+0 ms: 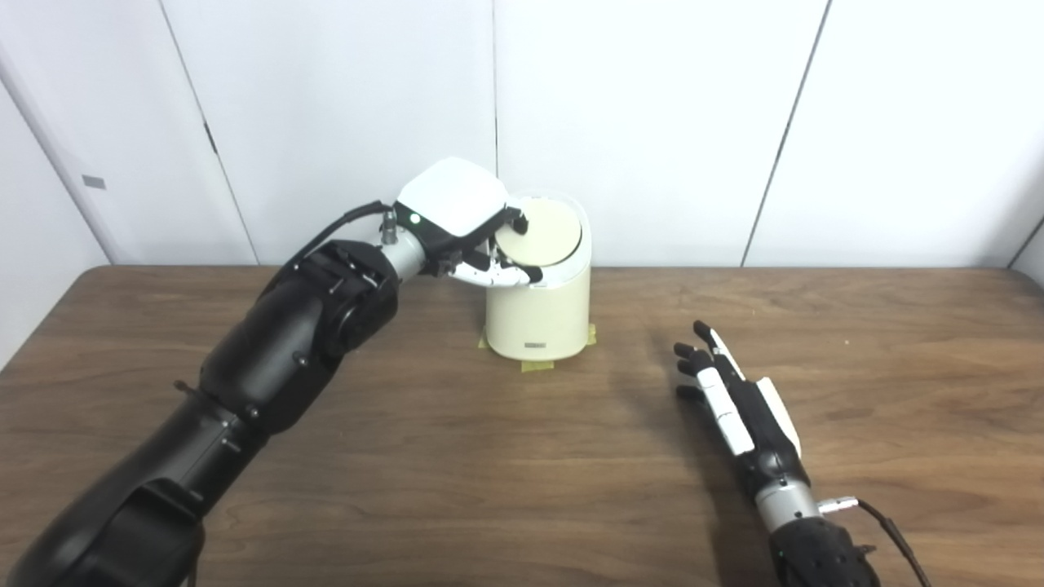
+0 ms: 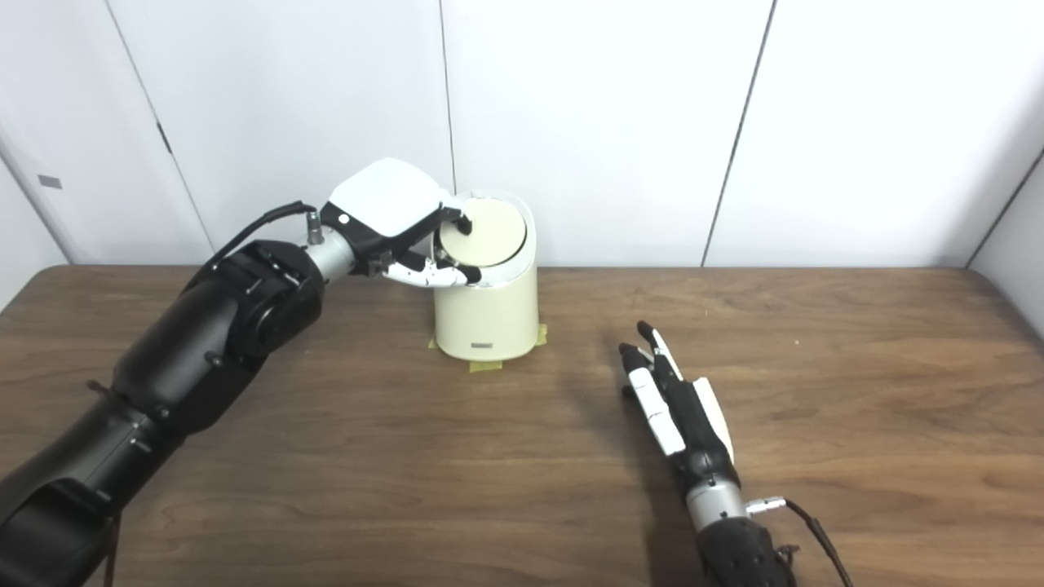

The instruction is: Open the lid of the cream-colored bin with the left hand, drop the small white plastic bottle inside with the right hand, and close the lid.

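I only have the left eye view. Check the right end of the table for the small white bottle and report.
Observer: The right eye view shows the table's right edge, which your frame mostly cuts off. It is bare wood out to that edge, and I see no bottle.
Operator: Then look at the right hand from your other angle. Tell me if it hides anything.
Observer: From the right eye's angle the right hand is seen more from its side. The fingers are straight and apart, low over the wood, with nothing held or tucked beneath that I can see. The bottle shows nowhere in either view. I cannot see inside the cream-colored bin.
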Controlling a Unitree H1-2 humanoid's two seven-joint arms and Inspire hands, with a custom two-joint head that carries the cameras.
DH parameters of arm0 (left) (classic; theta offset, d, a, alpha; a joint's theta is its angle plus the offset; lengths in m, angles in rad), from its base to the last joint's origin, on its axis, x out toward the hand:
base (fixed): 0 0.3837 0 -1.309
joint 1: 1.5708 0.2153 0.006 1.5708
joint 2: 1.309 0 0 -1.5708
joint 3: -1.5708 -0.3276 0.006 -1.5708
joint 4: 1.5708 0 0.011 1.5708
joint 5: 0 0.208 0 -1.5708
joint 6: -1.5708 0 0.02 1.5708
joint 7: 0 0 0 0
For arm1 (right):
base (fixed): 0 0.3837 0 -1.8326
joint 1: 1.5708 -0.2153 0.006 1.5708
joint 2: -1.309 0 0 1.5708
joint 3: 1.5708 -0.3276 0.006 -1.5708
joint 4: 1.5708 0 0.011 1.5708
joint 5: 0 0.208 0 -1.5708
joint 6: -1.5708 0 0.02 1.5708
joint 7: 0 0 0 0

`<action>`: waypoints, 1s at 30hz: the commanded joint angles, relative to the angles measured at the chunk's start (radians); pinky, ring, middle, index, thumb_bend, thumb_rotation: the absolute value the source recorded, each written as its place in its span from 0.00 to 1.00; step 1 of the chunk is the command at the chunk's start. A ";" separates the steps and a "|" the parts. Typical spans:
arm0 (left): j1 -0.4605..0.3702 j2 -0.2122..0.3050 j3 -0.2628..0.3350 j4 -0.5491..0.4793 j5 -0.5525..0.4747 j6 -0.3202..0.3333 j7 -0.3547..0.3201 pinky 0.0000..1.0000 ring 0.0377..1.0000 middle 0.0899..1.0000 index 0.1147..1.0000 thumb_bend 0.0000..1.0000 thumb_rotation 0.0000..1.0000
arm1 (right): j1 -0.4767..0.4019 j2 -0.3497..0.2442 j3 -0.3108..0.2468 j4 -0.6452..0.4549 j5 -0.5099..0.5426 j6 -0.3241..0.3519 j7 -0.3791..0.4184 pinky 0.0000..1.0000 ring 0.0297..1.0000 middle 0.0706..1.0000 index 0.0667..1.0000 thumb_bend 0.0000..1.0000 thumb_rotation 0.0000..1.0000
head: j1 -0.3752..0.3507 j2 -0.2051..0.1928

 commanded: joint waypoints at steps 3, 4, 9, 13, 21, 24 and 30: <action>0.013 0.017 0.004 -0.043 0.038 -0.004 0.004 0.84 0.79 0.74 0.71 0.56 0.86 | -0.020 0.002 -0.002 -0.023 0.005 0.020 0.010 0.79 0.87 0.87 0.96 0.52 1.00 | 0.001 0.008; 0.022 0.016 0.004 -0.050 0.043 -0.008 0.009 0.84 0.79 0.74 0.71 0.56 0.87 | -0.021 0.001 0.000 -0.025 0.002 0.024 0.010 0.78 0.87 0.87 0.96 0.52 1.00 | -0.001 0.010; 0.048 0.007 0.008 -0.070 0.050 -0.015 0.014 0.84 0.81 0.75 0.73 0.55 0.86 | -0.021 -0.003 0.007 -0.031 -0.002 0.044 0.016 0.77 0.87 0.87 0.96 0.53 1.00 | -0.005 0.017; 0.060 -0.001 0.011 -0.086 0.051 -0.011 0.003 0.85 0.82 0.77 0.75 0.54 0.87 | -0.019 -0.004 0.009 -0.034 -0.006 0.060 0.015 0.77 0.86 0.85 0.95 0.54 1.00 | -0.007 0.021; 0.076 -0.004 0.013 -0.100 0.046 -0.020 -0.008 0.85 0.83 0.78 0.77 0.54 0.88 | -0.021 -0.002 0.011 -0.037 -0.014 0.080 0.009 0.75 0.85 0.84 0.93 0.50 1.00 | -0.010 0.026; 0.080 -0.005 0.013 -0.100 0.042 -0.024 -0.013 0.85 0.83 0.78 0.77 0.54 0.90 | -0.023 -0.001 0.015 -0.035 -0.019 0.079 0.009 0.74 0.85 0.84 0.93 0.48 1.00 | -0.012 0.027; 0.081 -0.016 0.014 -0.092 0.029 -0.029 -0.015 0.86 0.85 0.80 0.80 0.54 0.89 | -0.020 0.000 0.023 -0.041 -0.033 0.083 0.009 0.72 0.84 0.83 0.93 0.48 1.00 | -0.018 0.029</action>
